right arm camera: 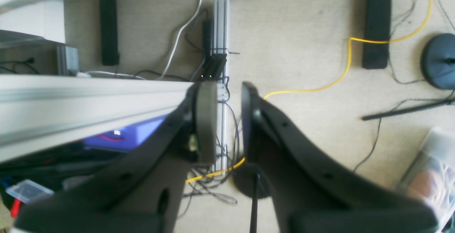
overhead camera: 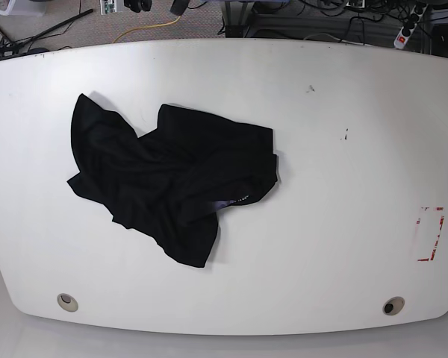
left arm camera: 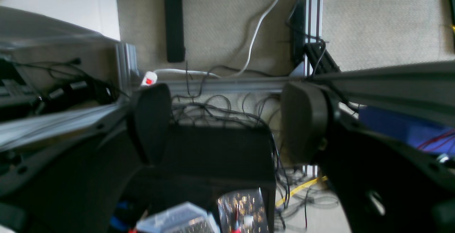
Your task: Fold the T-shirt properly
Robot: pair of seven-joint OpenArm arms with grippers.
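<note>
Base view shows the T-shirt [overhead camera: 168, 179] lying crumpled on the white bench [overhead camera: 336, 186], toward that view's left half, its black cloth bunched in uneven folds with one corner trailing down toward the near edge. A sliver of pale print shows at a fold near its lower right. Nothing lies on top of the shirt, and only the tips of the claws appear at the top edge of this view. A red-and-white marking [overhead camera: 431, 235] sits near the bench's right edge, well apart from the shirt, and two round holes [overhead camera: 68, 301] are set near the front edge.

Left wrist view has the left claw [left arm camera: 227, 119] spread wide, nothing between its pads, pointing at carpeted floor crossed by a tangle of dark cables [left arm camera: 220, 110], a white cable [left arm camera: 256, 30] and an aluminium rail [left arm camera: 227, 84]; a black box [left arm camera: 217, 155] sits below.

Right wrist view has the right claw [right arm camera: 229, 119] at a narrow gap, holding nothing, above carpet with a yellow cable [right arm camera: 350, 55] and an upright aluminium profile [right arm camera: 220, 30].
</note>
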